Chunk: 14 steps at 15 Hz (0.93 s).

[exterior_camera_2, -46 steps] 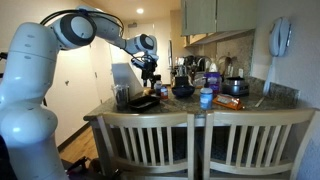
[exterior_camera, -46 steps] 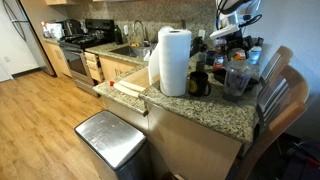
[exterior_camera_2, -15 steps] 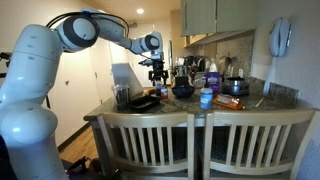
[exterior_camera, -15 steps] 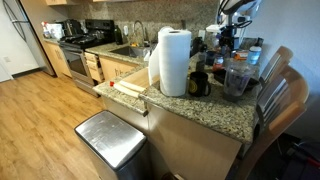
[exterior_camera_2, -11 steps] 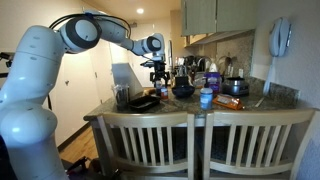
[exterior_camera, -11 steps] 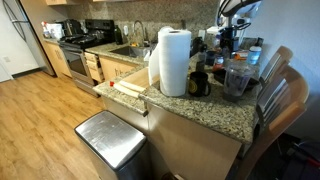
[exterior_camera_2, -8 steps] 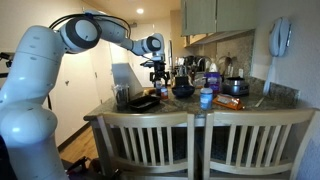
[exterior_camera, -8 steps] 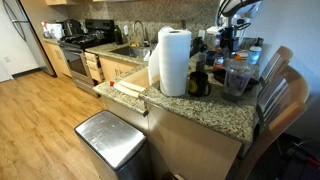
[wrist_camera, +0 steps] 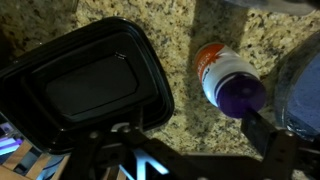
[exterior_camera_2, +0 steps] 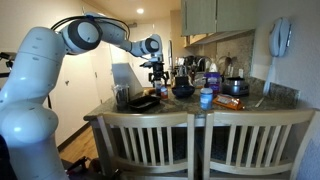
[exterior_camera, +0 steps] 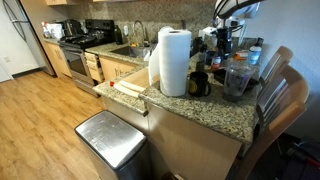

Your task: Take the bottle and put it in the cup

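The gripper (wrist_camera: 186, 128) hangs open over the counter, its two dark fingers (wrist_camera: 268, 140) spread wide with nothing but speckled stone between them. In an exterior view it (exterior_camera_2: 155, 72) points down from the end of the white arm (exterior_camera_2: 85, 32).

The bottle (wrist_camera: 230, 80) sits on the granite counter (wrist_camera: 185, 45) just beyond the right-hand finger in the wrist view, apart from it. It is a small round thing with a smooth purple cap turned toward the camera and an orange and white label behind it. The pictures do not show clearly whether it stands quite upright.

Beside it, across a strip of bare stone, lies a black plastic tray (wrist_camera: 85, 85) – shallow, glossy, with rounded corners. A bluish blurred shape (wrist_camera: 305, 90) fills the right edge of that view, close to the bottle; what it is cannot be told.

Farther out, in an exterior view, a tall white paper towel roll (exterior_camera: 174, 62) stands near the counter's edge with a black mug (exterior_camera: 200, 84) beside it and a clear jug (exterior_camera: 236, 78) beyond. A steel bin (exterior_camera: 110, 137) sits on the wood floor below – and wooden chairs (exterior_camera_2: 190, 145) line the counter's other side.
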{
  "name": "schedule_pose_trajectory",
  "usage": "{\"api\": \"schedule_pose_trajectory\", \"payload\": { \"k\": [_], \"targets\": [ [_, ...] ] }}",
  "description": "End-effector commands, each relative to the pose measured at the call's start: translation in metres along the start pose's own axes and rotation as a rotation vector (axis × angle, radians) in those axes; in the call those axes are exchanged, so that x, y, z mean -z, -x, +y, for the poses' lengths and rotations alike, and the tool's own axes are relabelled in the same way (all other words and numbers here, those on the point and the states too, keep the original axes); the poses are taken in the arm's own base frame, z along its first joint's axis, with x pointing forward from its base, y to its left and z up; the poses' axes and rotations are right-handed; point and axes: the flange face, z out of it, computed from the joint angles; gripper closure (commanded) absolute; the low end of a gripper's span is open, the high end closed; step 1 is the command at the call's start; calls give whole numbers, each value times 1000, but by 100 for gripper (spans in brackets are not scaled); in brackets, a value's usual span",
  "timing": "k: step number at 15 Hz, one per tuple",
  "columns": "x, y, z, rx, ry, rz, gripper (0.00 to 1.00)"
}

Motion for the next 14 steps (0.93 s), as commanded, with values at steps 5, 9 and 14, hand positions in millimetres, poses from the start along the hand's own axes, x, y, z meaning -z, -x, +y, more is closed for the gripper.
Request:
{"api": "schedule_pose_trajectory", "payload": {
  "k": [5,9,14],
  "targets": [
    [9,-4,-9,-57,-61,53,0],
    [19,-11,-11,-100,-115,101,0],
    [22,-11,-11,-105,-122,105,0]
  ]
}}
